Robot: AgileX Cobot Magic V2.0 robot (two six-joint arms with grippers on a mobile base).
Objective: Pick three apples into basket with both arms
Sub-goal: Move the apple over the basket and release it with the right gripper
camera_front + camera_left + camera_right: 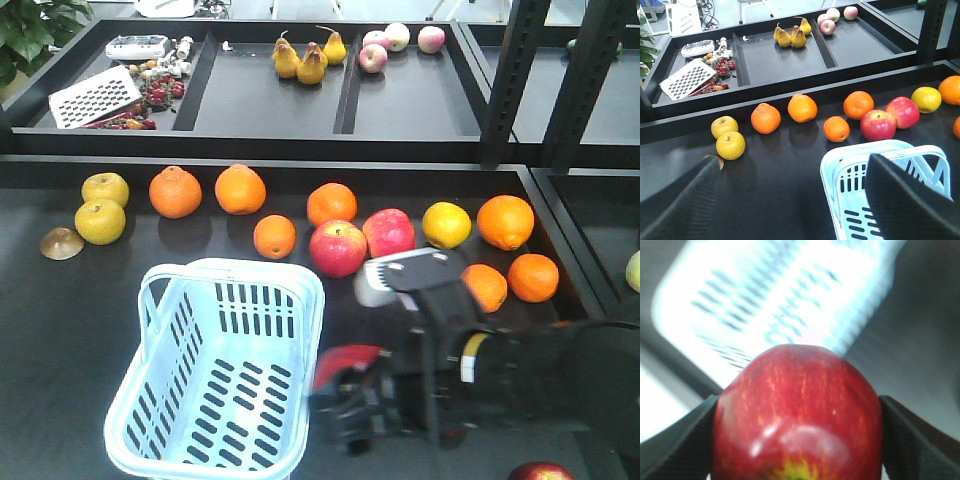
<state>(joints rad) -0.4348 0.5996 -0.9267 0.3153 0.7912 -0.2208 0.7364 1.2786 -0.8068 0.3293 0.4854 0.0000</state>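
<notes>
Right gripper (797,440) clamped on apple (797,415), just beside basket (160,300); basket holds no fruit yet. Left gripper (795,200) fingers apart, idle. Second apple (540,470) waits near table's front edge; all three placements remain.

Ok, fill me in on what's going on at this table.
The right gripper is clamped on a dark red apple and holds it beside the pale blue basket, which has no fruit in it so far. The left gripper is open above the table, holding nothing. Another dark red apple sits at the near edge, while oranges, yellow fruit and two brighter red apples lie in a row behind the basket.
</notes>
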